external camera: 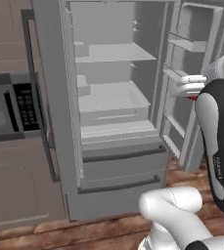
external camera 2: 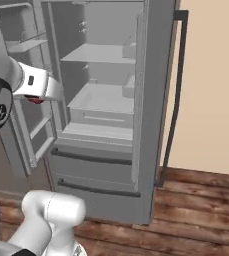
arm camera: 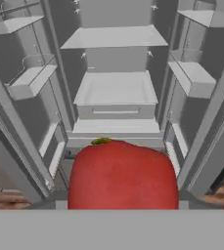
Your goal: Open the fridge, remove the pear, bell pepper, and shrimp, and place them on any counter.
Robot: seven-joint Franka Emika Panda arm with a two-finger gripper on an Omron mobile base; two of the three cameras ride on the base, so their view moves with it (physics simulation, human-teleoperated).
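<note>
The fridge [external camera: 114, 128] stands with both upper doors swung wide, and its grey shelves [arm camera: 114, 89] are bare. My gripper [external camera: 190, 93] hangs in front of the right door's bins, shut on the bell pepper [external camera: 193, 98], of which a small red spot shows under the white hand. From the other side the gripper [external camera 2: 38, 96] and the bell pepper [external camera 2: 35, 101] sit by the left door. In the hand view the glossy red bell pepper [arm camera: 123, 176] bulks at the bottom and hides the fingertips. The pear, the shrimp and the counter are out of view.
A grey microwave [external camera: 11, 107] with a keypad sits in the cabinets left of the fridge. Two shut bottom drawers [external camera: 123, 166] lie under the shelves. The open doors [external camera: 52, 97] [external camera 2: 23, 115] flank my hand. The floor [external camera 2: 196, 210] is wood, beside a beige wall [external camera 2: 211, 85].
</note>
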